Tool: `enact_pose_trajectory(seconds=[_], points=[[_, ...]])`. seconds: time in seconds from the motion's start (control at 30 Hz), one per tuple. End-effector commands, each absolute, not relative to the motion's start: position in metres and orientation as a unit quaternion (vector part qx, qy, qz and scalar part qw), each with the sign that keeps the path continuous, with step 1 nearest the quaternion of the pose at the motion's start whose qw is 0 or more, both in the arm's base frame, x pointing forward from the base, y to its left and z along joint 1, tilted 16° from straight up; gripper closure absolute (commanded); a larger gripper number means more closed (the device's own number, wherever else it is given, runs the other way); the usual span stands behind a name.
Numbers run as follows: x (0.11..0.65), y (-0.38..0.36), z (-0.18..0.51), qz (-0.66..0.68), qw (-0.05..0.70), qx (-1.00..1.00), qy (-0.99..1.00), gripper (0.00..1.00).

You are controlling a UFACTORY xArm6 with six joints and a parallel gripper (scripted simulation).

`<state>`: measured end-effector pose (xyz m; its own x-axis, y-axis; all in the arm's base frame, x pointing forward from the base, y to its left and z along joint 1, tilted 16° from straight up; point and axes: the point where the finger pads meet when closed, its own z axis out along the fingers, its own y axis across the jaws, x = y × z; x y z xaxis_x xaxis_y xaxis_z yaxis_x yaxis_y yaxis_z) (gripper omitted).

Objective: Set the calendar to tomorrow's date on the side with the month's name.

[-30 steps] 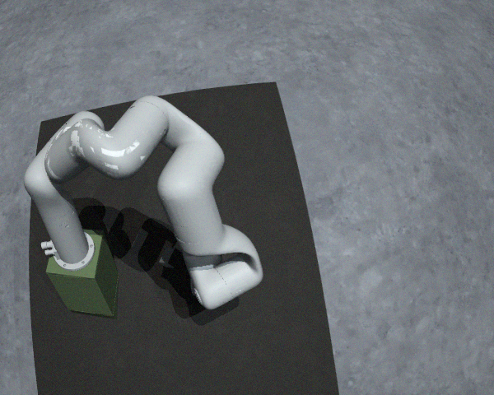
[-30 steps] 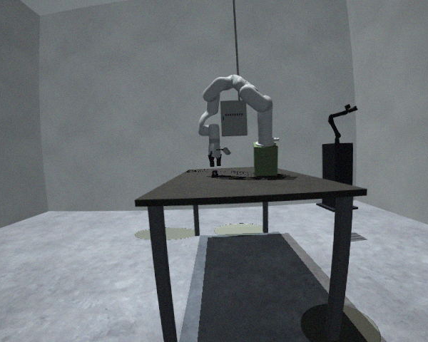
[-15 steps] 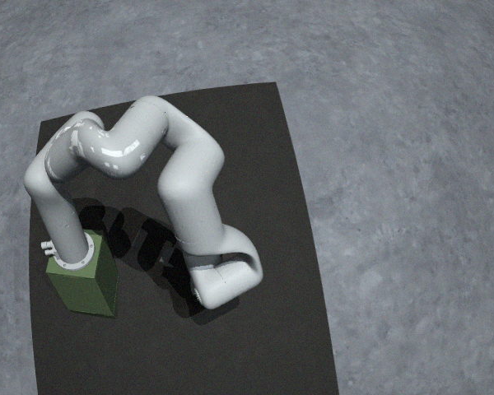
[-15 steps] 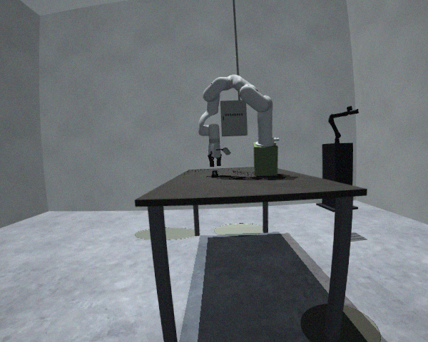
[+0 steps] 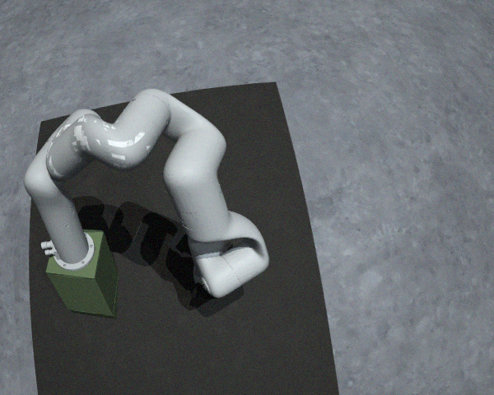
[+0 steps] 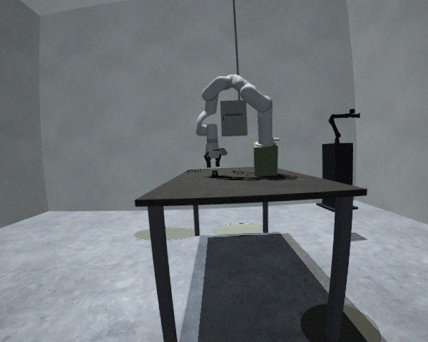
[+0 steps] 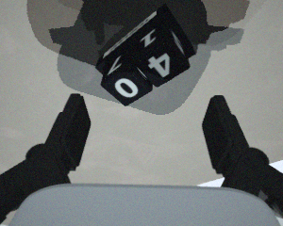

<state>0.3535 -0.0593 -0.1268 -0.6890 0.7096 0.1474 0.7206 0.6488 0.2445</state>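
Note:
In the wrist view two black calendar cubes stand side by side in a low tray, turned at an angle to me. The left cube point(image 7: 123, 77) shows a white 0 on top and a 7 on its far side. The right cube point(image 7: 166, 54) shows a 4 on top and a sideways 2 on its far side. My gripper point(image 7: 145, 109) hangs open and empty above the table, its two dark fingers apart on the near side of the cubes, touching nothing. In the exterior view the gripper point(image 6: 212, 160) hovers over the small dark calendar point(image 6: 215, 175). In the top view the arm hides the calendar.
The arm's green base block point(image 5: 86, 276) stands on the dark table near its left edge; it also shows in the exterior view point(image 6: 265, 159). A white patch point(image 7: 255, 176) of floor shows past the table's edge at the right in the wrist view. A black stand with a small arm point(image 6: 337, 162) is beyond the table.

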Motion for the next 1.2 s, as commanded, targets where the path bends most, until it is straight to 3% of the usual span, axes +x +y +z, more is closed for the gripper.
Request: enact_pose_trajectory(seconds=[0.0,1.17], points=[[0.365,-0.047,-0.123,-0.140,0.026,-0.427,-0.893,0.00],[0.403,0.001,-0.111,-0.136,0.044,-0.540,-0.829,0.00]])
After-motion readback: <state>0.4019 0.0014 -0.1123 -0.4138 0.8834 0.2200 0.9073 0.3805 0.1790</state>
